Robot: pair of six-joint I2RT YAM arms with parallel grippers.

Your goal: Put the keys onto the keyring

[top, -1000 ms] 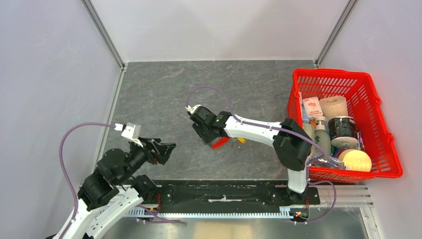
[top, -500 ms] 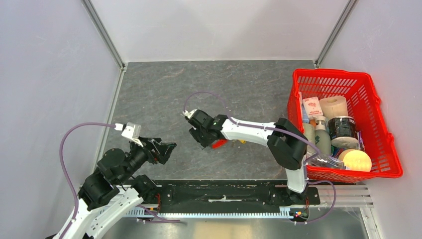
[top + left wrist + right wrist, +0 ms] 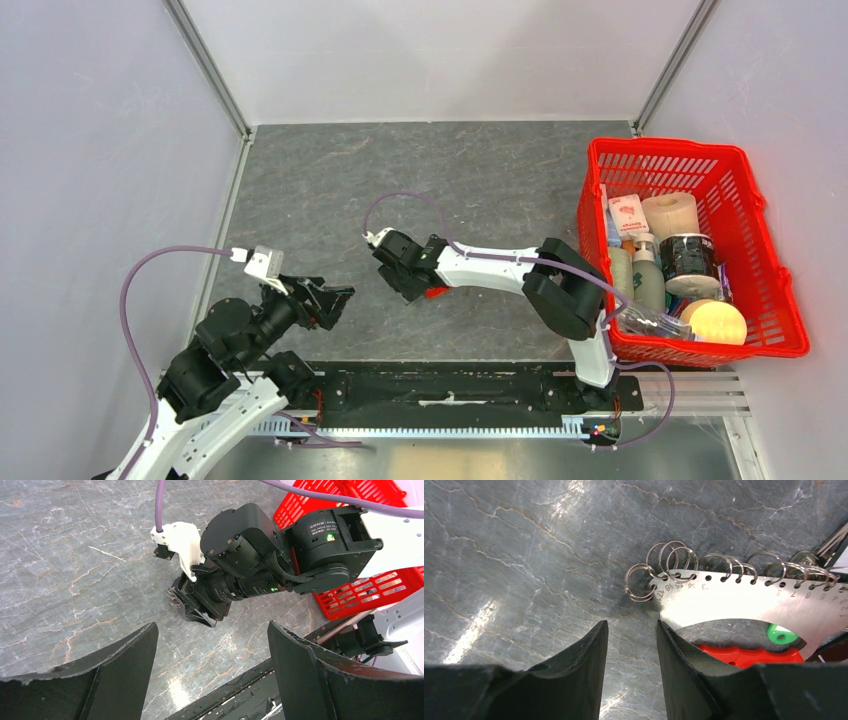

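The keyring (image 3: 744, 597) lies flat on the table (image 3: 524, 555) near its middle. It is a curved metal plate with a row of numbered holes, and a fan of wire rings (image 3: 674, 555) is threaded through them. A red fob (image 3: 744, 655) and a green tag (image 3: 780, 634) show through the plate's cut-out. At the far right edge of the wrist view a few slim metal blades, probably keys (image 3: 831, 537), touch the last rings; whether they are threaded on cannot be told. No loose key is plainly visible in any view. The right gripper (image 3: 631, 630) hangs low over the plate's left end. Its jaws are parted only a little and nothing sits between them, though one finger overlaps the plate's edge. The left gripper (image 3: 335, 298) waits near the table's left side, well apart from the keyring, with its jaws spread wide and empty. A red basket (image 3: 665, 143) of groceries stands off to the right, out of the work. The step in hand appears to be taking hold of the keyring, so threading has not begun. The next move probably calls for a fine pinch on the thin plate or one ring, tilting it off the surface. The other arm would then have to find a key and bring it in.
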